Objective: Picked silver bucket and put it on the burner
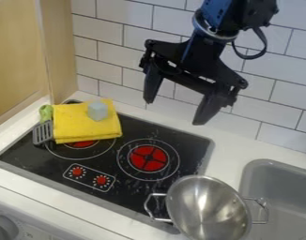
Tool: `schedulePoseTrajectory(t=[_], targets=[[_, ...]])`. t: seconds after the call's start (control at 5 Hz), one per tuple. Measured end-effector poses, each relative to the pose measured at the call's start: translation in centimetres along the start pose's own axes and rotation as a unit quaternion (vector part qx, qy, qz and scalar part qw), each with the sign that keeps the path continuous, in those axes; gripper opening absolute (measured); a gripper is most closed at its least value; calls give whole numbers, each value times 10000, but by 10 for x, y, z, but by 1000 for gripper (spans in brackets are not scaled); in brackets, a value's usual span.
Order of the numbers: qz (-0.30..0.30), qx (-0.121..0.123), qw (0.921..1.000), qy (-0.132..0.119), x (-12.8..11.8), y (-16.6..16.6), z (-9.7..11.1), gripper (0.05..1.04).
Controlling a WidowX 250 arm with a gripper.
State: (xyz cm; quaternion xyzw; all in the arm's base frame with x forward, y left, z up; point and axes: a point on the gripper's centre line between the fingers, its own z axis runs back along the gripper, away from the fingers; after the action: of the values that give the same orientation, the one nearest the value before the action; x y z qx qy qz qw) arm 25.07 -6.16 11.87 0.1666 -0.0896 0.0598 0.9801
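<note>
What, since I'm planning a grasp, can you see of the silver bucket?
The silver bucket is round and shiny, apparently metal, with thin loop handles on opposite sides. Its mouth faces up, nothing inside. It sits over a corner of the stove, toward the sink, off the right burner; what its base rests on is hidden. The open tool is clear of it.

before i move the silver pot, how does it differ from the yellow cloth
The silver pot is shiny, deep and round; the yellow cloth is matte, flat and roughly square. The pot has two wire handles, the cloth none. The pot is empty, while the cloth has a pale blue-gray block on it. In this view, both cover part of the black stovetop.
</note>
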Motion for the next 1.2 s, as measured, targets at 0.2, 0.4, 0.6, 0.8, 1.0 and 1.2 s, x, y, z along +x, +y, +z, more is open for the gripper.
schedulePoseTrajectory(t=[0.2, 0.4, 0.6, 0.8, 1.0, 1.2], targets=[[-78, 78, 9997, 216, -10, 0, -10, 999], [24, -310, 9979, 560, -15, 8, -11, 999], [312, -1369, 9862, 883, -18, 27, -11, 999], [241, -2513, 9608, 1143, -24, 33, -17, 999], [124, -3521, 9267, 1308, -28, 32, -26, 999], [-55, -4036, 9023, 1514, -36, 20, -38, 999]])
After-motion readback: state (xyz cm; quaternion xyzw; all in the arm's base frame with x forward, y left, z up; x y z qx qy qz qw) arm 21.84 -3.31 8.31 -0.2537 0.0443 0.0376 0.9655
